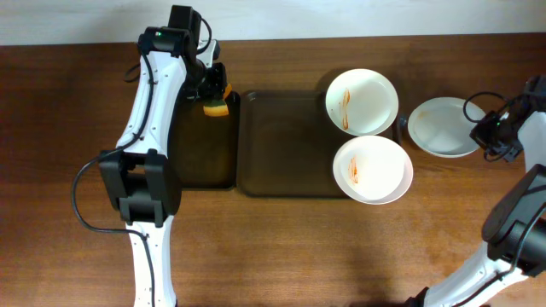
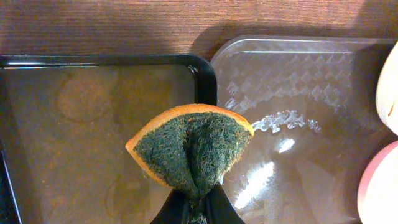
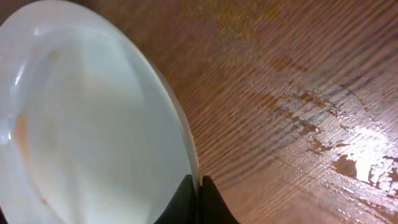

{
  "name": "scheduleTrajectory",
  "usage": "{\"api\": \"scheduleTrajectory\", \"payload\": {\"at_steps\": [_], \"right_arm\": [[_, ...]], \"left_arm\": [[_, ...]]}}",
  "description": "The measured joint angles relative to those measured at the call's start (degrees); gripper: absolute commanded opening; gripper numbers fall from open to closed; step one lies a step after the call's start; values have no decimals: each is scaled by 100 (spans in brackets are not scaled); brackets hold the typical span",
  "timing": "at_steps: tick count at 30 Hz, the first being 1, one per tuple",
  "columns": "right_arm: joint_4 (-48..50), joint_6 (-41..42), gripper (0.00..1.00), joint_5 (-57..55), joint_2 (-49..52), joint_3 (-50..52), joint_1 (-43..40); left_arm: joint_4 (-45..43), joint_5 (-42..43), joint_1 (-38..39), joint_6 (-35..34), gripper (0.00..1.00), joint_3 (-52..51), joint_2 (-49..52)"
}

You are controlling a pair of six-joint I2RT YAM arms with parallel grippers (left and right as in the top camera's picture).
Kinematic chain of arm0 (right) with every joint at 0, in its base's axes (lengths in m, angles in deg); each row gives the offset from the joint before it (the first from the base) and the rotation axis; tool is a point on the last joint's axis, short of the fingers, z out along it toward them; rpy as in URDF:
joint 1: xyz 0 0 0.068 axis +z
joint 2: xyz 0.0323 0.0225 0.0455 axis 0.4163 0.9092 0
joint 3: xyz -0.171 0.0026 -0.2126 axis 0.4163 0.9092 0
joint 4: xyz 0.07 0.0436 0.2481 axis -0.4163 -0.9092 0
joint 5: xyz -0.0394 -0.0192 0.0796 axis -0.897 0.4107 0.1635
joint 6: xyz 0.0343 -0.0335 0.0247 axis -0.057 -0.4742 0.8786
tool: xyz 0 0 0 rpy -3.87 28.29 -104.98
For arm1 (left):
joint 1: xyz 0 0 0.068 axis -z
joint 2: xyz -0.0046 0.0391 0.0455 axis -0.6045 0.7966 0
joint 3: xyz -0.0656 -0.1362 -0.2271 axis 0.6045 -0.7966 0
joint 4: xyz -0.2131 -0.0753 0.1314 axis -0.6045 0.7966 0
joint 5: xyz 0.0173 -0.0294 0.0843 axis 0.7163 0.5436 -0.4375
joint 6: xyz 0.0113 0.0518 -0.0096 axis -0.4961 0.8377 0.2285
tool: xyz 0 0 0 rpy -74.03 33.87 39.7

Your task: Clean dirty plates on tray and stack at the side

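Observation:
Two white plates with orange-red streaks sit at the right end of the dark tray [image 1: 281,145]: one at the back [image 1: 362,101], one at the front [image 1: 372,169], both overhanging its rim. A third white plate [image 1: 439,126] is on the wood tabletop [image 1: 341,247] to the right of the tray. My right gripper [image 1: 486,130] is shut on this plate's right rim [image 3: 93,124]. My left gripper [image 1: 213,98] is shut on an orange sponge with a green scrub face [image 2: 191,149], held above the gap between the black tray [image 2: 93,124] and the dark tray [image 2: 292,93].
A narrower black tray [image 1: 205,145] lies left of the dark tray. The left arm reaches over its back end. Wet shiny patches show on the wood [image 3: 348,149] right of the held plate.

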Motion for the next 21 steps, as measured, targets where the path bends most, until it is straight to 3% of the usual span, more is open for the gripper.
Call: {"api": "scheduleTrajectory", "payload": {"at_steps": [2, 3, 6, 11, 15, 21], "right_arm": [[0, -28, 45, -72, 111, 0, 0], [-4, -42, 47, -103, 127, 0, 0], [-337, -42, 48, -94, 127, -46, 0], [-1845, -225, 47, 638, 116, -787, 68], [-2667, -688, 47, 1211, -66, -929, 546], [-2529, -920, 43, 1191, -107, -144, 1329]], "left_arm": [[-2, 0, 0, 0, 0, 0, 0], [-20, 0, 0, 0, 0, 0, 0], [-42, 0, 0, 0, 0, 0, 0], [-63, 0, 0, 0, 0, 0, 0], [-63, 0, 0, 0, 0, 0, 0], [-79, 0, 0, 0, 0, 0, 0]]}}
